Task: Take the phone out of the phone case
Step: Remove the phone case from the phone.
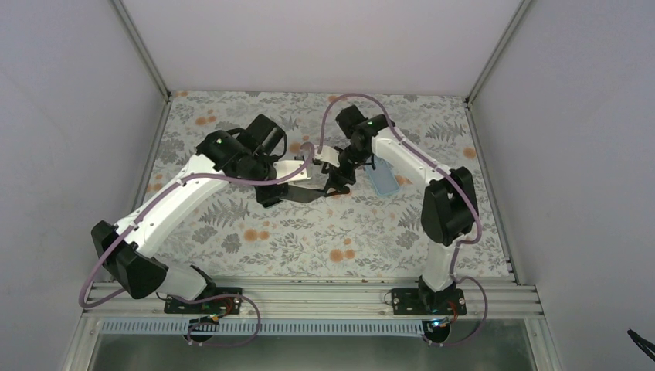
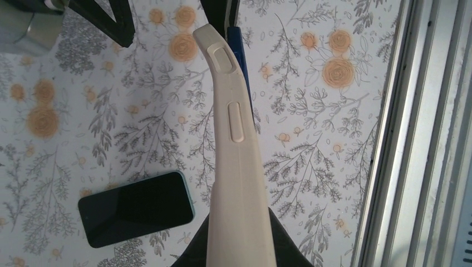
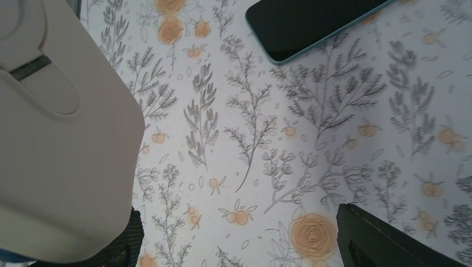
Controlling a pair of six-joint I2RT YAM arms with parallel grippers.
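Note:
The phone (image 2: 136, 208), black screen up with a light blue rim, lies flat on the flowered table, out of the case; it also shows in the top view (image 1: 382, 179) and the right wrist view (image 3: 311, 22). The cream phone case (image 2: 236, 167) is held edge-on above the table. My left gripper (image 2: 240, 247) is shut on its near end. The case's far end (image 3: 55, 139) rests against the left finger of my right gripper (image 3: 239, 233), which is open with nothing between its fingers. In the top view the case (image 1: 293, 170) spans between the left gripper (image 1: 272, 192) and right gripper (image 1: 338, 184).
A metal rail (image 2: 412, 133) runs along the table's side in the left wrist view. White enclosure walls surround the table (image 1: 255, 247). The phone lies below my left gripper.

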